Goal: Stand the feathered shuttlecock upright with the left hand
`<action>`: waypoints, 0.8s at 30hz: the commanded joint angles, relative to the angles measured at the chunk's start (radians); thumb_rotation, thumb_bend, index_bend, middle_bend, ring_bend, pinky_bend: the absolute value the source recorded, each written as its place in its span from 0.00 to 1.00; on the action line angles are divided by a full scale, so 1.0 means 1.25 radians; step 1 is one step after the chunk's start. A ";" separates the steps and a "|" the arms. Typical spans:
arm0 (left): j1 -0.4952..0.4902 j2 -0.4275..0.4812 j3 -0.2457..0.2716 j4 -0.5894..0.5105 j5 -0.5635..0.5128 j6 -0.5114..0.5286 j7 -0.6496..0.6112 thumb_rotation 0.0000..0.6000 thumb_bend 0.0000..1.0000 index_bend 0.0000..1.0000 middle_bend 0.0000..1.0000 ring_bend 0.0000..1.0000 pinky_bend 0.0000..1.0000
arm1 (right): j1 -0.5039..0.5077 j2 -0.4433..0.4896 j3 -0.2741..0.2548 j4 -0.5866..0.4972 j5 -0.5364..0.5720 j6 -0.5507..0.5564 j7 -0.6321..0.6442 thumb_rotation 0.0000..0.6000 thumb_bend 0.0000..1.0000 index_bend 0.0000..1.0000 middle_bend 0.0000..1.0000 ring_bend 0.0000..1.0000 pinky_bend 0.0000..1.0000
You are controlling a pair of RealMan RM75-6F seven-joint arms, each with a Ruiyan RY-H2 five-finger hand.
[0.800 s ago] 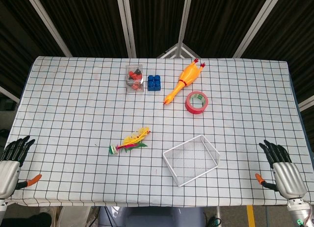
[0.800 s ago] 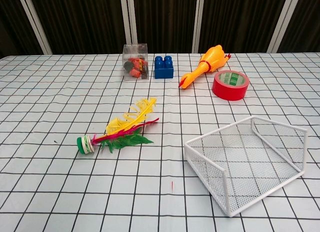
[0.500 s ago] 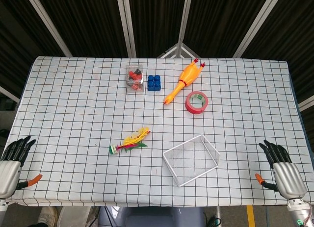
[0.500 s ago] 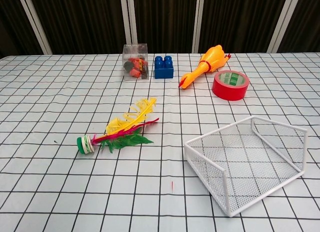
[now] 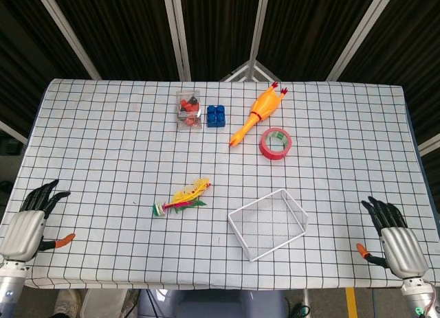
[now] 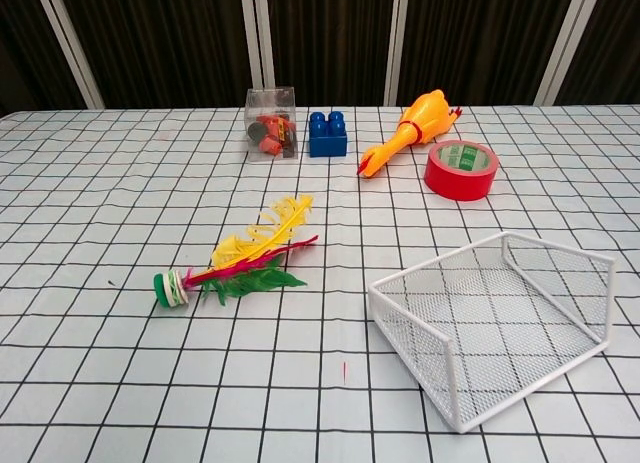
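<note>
Lying on its side near the middle of the checked table [image 5: 103, 139], the feathered shuttlecock [image 5: 180, 198] points its green-and-white base toward 8 o'clock and its yellow, red and green feathers toward 2 o'clock. Only the head view shows the hands. At the table's near left corner the left hand [image 5: 27, 227] hovers with fingers spread, holding nothing, well apart from the shuttlecock. At the near right corner the right hand [image 5: 395, 242] is likewise spread and empty, its wrist cut off by the frame edge.

Bare cloth runs between the left hand and the shuttlecock. A white wire basket [image 6: 410, 318] at 4 o'clock from the shuttlecock holds nothing. Toward 12 o'clock, a clear box [image 5: 188, 109] holds small red and dark pieces too small to identify, just beside a blue brick [image 5: 216, 115], a rubber chicken [image 5: 258, 113] and a red tape roll [image 5: 275, 143].
</note>
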 commanded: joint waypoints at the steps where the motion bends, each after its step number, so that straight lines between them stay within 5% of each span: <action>1: -0.069 -0.002 -0.066 -0.075 -0.102 -0.075 0.068 1.00 0.32 0.25 0.00 0.00 0.00 | 0.000 0.001 0.000 -0.001 0.000 -0.001 0.002 1.00 0.34 0.00 0.00 0.00 0.00; 6: -0.170 -0.076 -0.146 -0.105 -0.247 -0.127 0.221 1.00 0.35 0.30 0.02 0.00 0.00 | -0.001 0.004 0.000 -0.003 0.002 0.001 0.011 1.00 0.34 0.00 0.00 0.00 0.00; 14: -0.317 -0.276 -0.205 -0.054 -0.431 -0.109 0.460 1.00 0.37 0.33 0.03 0.00 0.00 | -0.001 0.008 0.000 -0.004 0.006 -0.002 0.027 1.00 0.34 0.00 0.00 0.00 0.00; 24: -0.438 -0.469 -0.262 0.014 -0.596 -0.073 0.561 1.00 0.47 0.37 0.05 0.00 0.00 | 0.000 0.013 0.000 -0.006 0.006 -0.004 0.047 1.00 0.34 0.00 0.00 0.00 0.00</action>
